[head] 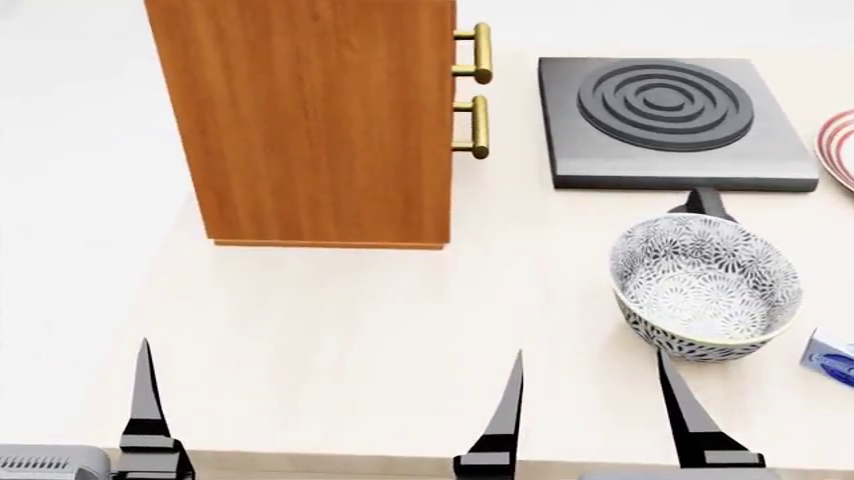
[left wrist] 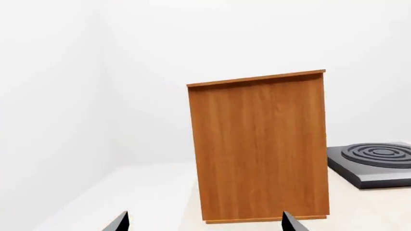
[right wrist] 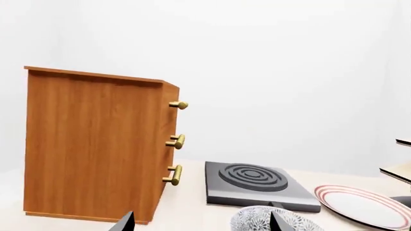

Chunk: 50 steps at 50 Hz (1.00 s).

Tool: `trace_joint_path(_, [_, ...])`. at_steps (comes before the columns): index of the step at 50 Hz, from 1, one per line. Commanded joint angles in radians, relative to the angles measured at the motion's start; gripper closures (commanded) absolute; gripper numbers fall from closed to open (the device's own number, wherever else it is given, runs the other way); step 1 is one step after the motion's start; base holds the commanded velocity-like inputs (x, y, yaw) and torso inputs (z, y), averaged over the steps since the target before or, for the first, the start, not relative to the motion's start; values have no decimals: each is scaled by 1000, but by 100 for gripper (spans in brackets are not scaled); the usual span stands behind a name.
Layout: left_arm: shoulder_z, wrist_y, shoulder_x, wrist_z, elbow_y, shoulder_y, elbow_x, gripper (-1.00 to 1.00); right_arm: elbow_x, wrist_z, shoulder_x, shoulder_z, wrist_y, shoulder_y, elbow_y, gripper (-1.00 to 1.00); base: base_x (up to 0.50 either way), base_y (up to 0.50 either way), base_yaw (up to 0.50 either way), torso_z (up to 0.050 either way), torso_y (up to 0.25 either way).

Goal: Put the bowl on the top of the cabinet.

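The bowl (head: 705, 285), white with a dense dark floral pattern, stands upright on the counter at the right, in front of the stove; its rim also shows in the right wrist view (right wrist: 257, 219). The orange-brown cabinet (head: 320, 120) stands at the back left with its brass handles (head: 473, 90) facing right, and its flat top is cut off in the head view. My right gripper (head: 597, 400) is open, low at the counter's front edge, with its right finger just in front of the bowl and nothing held. My left gripper (left wrist: 205, 222) is open and empty, facing the cabinet (left wrist: 260, 149).
A dark stove plate (head: 667, 115) with ring burners lies to the right of the cabinet. A white plate with red rim rings (head: 841, 145) lies at the far right edge. A small blue object (head: 830, 358) sits right of the bowl. Pale shelf edges (right wrist: 401, 166) show at the right.
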<state>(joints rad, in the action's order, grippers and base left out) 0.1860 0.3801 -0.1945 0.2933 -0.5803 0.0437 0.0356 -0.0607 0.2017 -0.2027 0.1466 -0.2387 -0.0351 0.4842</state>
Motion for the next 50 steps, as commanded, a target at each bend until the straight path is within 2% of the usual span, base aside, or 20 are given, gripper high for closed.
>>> trace_joint_path(1, [5,-5,-6,6,-3,-3,11,-100,10,16,-9,12,16,4,-7,-100,0,51,0,0,0])
trace_joint_path(15, [4,-14,-17,14,9,-1,23,-100,24,42,-11,33,-24,-4,-4,-100,3,1,0,0,0])
trace_joint_path(22, [13,-11,-20,20,-1,0,24,-100,30,56,-15,36,-15,1,-8,-100,367,16,0,0,0])
trace_joint_path(26, [14,-17,-22,22,4,-1,26,-100,33,62,-18,40,20,8,-15,-100,0,0,0,0,0])
trace_joint_path(34, [15,-15,-27,28,0,-4,31,-100,33,70,-19,46,-17,2,-6,-100,7,0,0,0,0])
trace_joint_path(50, [25,-21,-33,39,-2,-1,34,-100,35,82,-31,53,-16,3,-6,-100,472,8,0,0,0])
